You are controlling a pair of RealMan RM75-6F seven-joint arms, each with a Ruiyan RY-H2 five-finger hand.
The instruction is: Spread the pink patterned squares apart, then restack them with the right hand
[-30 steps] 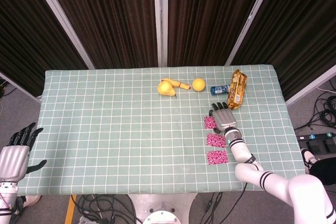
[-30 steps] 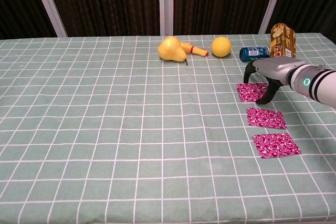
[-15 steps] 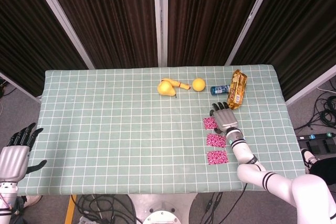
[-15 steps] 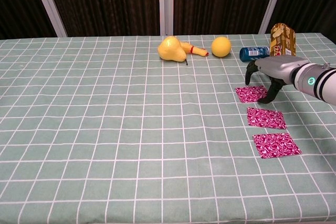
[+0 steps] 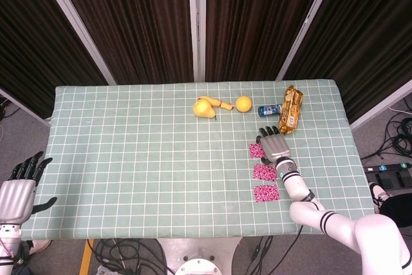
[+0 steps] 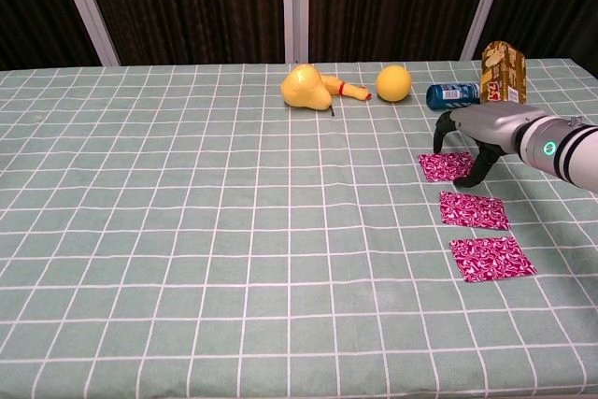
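- The left hand [image 5: 14, 194] hangs off the surface's [image 6: 187, 231] near left corner, fingers spread, holding nothing.
- Three pink squares lie in a row toward the right edge: near square [image 6: 492, 258], middle square [image 6: 474, 210], far square [image 6: 445, 166].
- The right hand [image 6: 483, 130] arches over the far square, fingers [image 6: 480, 167] curled down, tips straddling it.
- Along the far edge: pear [image 6: 304, 89], orange [image 6: 393, 82], can [image 6: 452, 94], snack bag [image 6: 503, 70].
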